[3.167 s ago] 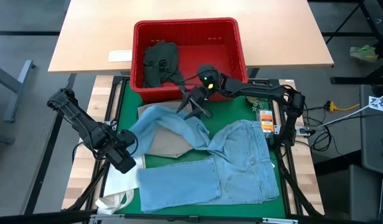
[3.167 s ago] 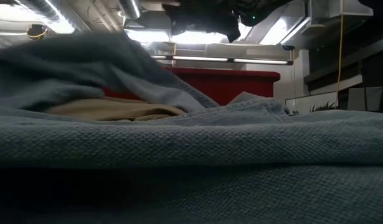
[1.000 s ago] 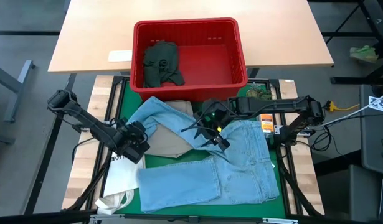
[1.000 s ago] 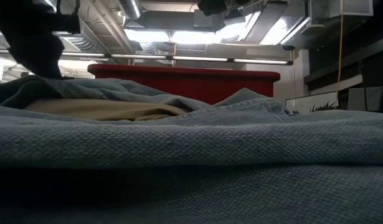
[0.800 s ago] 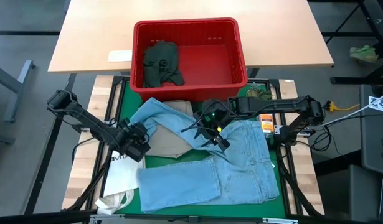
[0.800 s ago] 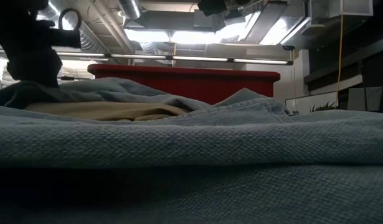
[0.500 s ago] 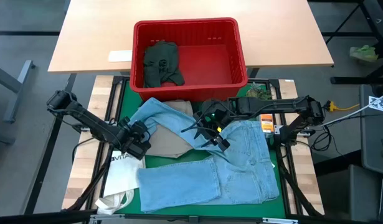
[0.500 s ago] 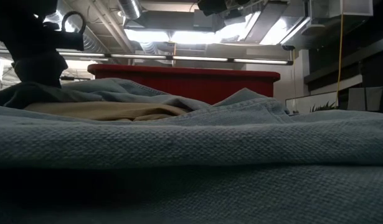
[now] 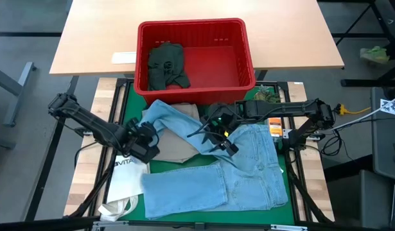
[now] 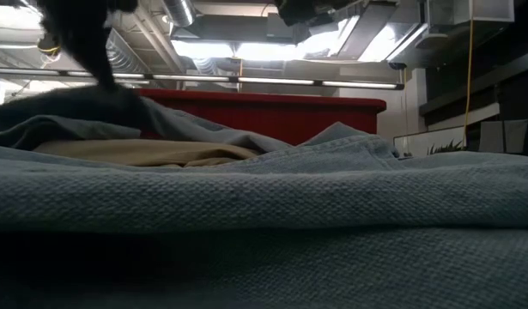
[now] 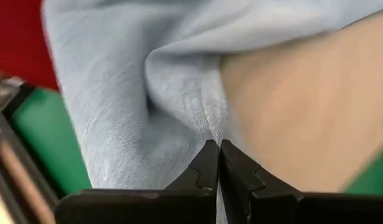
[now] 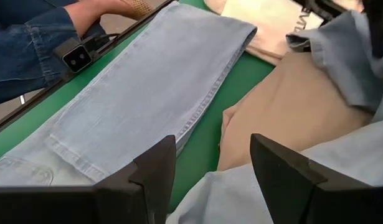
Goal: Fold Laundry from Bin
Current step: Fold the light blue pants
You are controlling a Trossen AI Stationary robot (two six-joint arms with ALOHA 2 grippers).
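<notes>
Left gripper (image 9: pixel 148 138) now clenched on a fold of the light blue jeans (image 9: pixel 242 173), right at the leg's edge where denim overlies the khaki trousers (image 9: pixel 173 149); a second ago gaping there, then pinching down over the last moments. In the left wrist view, fingertips (image 11: pixel 207 163) pressed together with a thin ridge of the pale denim (image 11: pixel 179 93) caught between, tan cloth just beside. Seen from the low view, a dark blur of that arm over the raised blue leg, hinting at a lift under way.

Right gripper (image 9: pixel 218 133) unchanged over the last second: spread wide, grasping nothing, hovering over the jeans' upper leg near the middle of the green mat (image 9: pixel 184 165). Its fingers (image 12: pixel 155 165) framing denim, green mat and khaki below. At the far edge of that view, a person's bare ankle and a denim trouser leg.

Meaning for the task, as a judgement: grasp step done on 1 corner, so next probably drawing the twisted leg off the khaki and laying it flat. Risk of a thin pinch slipping.

Elsewhere: red bin (image 9: pixel 248 51) at the back of the counter, holding only a dark green piece (image 9: pixel 166 64). White tote bag (image 9: pixel 123 179) partly under the jeans on the left. Folding itself barely begun
</notes>
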